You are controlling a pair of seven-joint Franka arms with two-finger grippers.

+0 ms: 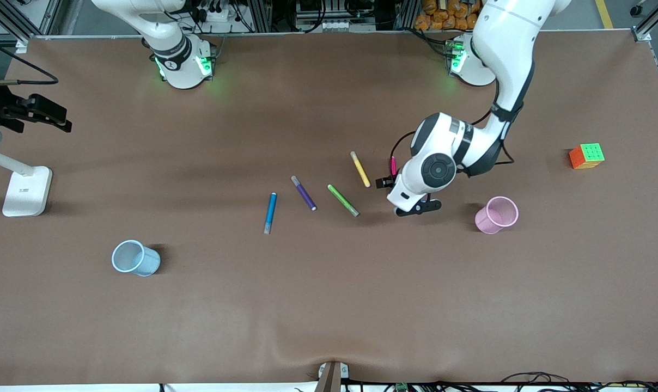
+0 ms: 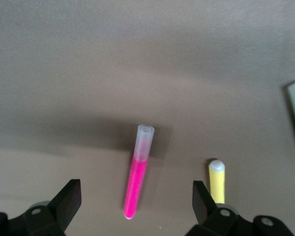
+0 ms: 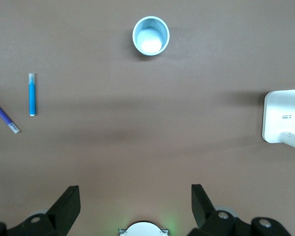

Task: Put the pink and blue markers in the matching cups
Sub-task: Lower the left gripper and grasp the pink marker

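Left jaws: we see the left gripper (image 2: 135, 206) spread wide and holding nothing, low over the table, straddling the pink marker (image 2: 136, 173).
Pink marker: it lies flat between the two fingers, touching neither, about midway. Its long axis points away from the wrist, crosswise to the line in which the jaws close, so we judge a straight drop and squeeze would pinch it across its barrel. Its pale cap end lies farthest out from the jaws.
Yellow marker: the yellow marker (image 2: 217, 181) sits just outside one finger (image 2: 202, 204), very near it; we judge this the main risk, since that finger could nudge it on the way down.
Green marker: the green marker (image 1: 342, 200) lies further out still, past the yellow one.
Pink cup: the pink cup (image 1: 497, 215) stands near the left gripper, toward the left arm's end of the table.
Nearer arm: the left arm, by far, for the pink marker.
Right jaws: the right gripper (image 3: 135, 206) is also wide and empty, held high near its own base, waiting.
Blue marker: the blue marker (image 3: 32, 94) lies well out ahead of the right jaws, with a purple marker (image 3: 4, 115) beside it.
Blue cup: the blue cup (image 3: 150, 35) stands upright, still further out from the right jaws.
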